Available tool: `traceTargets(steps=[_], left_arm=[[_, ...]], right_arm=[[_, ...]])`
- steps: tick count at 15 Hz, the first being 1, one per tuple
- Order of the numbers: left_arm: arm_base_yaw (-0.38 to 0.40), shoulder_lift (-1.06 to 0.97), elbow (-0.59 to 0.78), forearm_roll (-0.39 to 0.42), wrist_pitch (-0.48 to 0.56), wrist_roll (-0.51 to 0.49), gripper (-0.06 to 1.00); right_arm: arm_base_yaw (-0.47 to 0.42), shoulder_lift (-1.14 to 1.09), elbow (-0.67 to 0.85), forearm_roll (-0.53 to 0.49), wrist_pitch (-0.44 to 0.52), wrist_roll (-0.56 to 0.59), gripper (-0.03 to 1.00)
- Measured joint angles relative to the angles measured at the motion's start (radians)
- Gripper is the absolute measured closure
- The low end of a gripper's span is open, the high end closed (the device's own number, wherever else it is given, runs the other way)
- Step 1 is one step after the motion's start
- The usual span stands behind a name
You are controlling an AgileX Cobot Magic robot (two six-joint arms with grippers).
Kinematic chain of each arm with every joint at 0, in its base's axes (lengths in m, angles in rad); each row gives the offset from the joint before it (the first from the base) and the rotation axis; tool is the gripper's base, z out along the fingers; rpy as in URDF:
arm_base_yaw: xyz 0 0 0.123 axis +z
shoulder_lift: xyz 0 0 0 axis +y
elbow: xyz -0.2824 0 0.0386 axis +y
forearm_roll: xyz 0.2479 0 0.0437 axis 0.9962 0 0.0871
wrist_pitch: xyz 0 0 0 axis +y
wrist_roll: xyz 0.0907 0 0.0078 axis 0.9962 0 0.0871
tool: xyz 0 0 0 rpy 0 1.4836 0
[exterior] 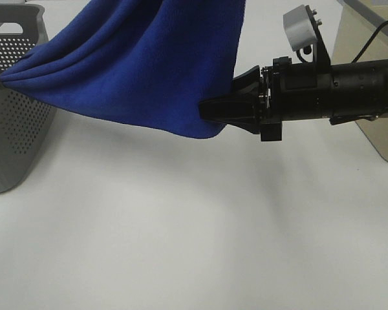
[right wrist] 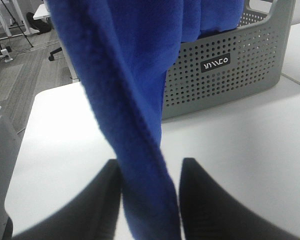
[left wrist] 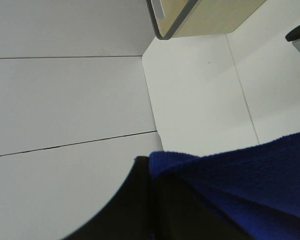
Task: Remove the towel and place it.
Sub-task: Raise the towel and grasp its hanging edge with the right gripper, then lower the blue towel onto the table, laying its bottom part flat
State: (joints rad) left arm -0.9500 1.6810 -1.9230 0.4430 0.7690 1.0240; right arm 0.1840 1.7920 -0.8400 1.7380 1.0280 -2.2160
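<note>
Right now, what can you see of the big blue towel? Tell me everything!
The towel is deep blue, plush and fuzzy, hanging in soft folds. One end drapes over the rim of the grey holey basket. The left gripper pinches one edge. The right gripper has its jaws on either side of a hanging fold, with a gap showing beside one. No tag shows.

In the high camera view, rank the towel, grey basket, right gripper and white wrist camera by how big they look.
Largest to smallest:
1. the towel
2. the grey basket, only partly in frame
3. the right gripper, nearer the lens, so its place against the basket is unsure
4. the white wrist camera
</note>
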Motion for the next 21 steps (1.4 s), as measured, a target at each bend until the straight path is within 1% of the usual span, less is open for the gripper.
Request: traceTargets(steps=[1, 2, 3, 4, 10, 12, 13, 14, 15, 17, 18, 19, 21], left_arm=[[0.0, 0.0, 0.0, 0.0, 0.0, 0.0, 0.94], [0.0, 0.0, 0.0, -0.001, 0.0, -0.002, 0.94], [0.0, 0.0, 0.0, -0.004, 0.0, -0.002, 0.94], [0.0, 0.0, 0.0, -0.004, 0.0, -0.002, 0.94], [0.0, 0.0, 0.0, -0.009, 0.0, -0.003, 0.94], [0.0, 0.0, 0.0, -0.037, 0.0, -0.015, 0.94], [0.0, 0.0, 0.0, -0.046, -0.005, -0.046, 0.94], [0.0, 0.0, 0.0, -0.049, -0.009, -0.082, 0.94], [0.0, 0.002, 0.0, -0.049, -0.011, -0.133, 0.94], [0.0, 0.008, 0.0, -0.043, -0.023, -0.189, 0.94], [0.0, 0.01, 0.0, -0.037, -0.033, -0.211, 0.94], [0.0, 0.01, 0.0, -0.027, -0.042, -0.226, 0.94], [0.0, 0.01, 0.0, 0.001, -0.061, -0.265, 0.94]], right_arm=[[0.0, 0.0, 0.0, 0.0, -0.008, 0.001, 0.67], [0.0, 0.0, 0.0, 0.0, -0.018, 0.014, 0.82], [0.0, 0.0, 0.0, 0.0, -0.023, 0.028, 0.94], [0.0, 0.0, 0.0, 0.0, -0.025, 0.047, 0.95], [0.0, 0.0, 0.0, 0.0, -0.027, 0.173, 0.95], [0.0, 0.0, 0.0, 0.0, -0.032, 0.255, 0.95], [0.0, -0.003, 0.0, 0.0, -0.047, 0.322, 0.95], [0.0, -0.015, 0.0, -0.013, -0.085, 0.389, 0.95], [0.0, -0.055, 0.0, -0.072, -0.15, 0.489, 0.95], [0.0, -0.127, -0.006, -0.175, -0.247, 0.592, 0.95], [0.0, -0.165, -0.026, -0.263, -0.284, 0.664, 0.95], [0.0, -0.194, -0.054, -0.357, -0.301, 0.746, 0.95], [0.0, -0.242, -0.129, -0.576, -0.314, 0.955, 0.95]])
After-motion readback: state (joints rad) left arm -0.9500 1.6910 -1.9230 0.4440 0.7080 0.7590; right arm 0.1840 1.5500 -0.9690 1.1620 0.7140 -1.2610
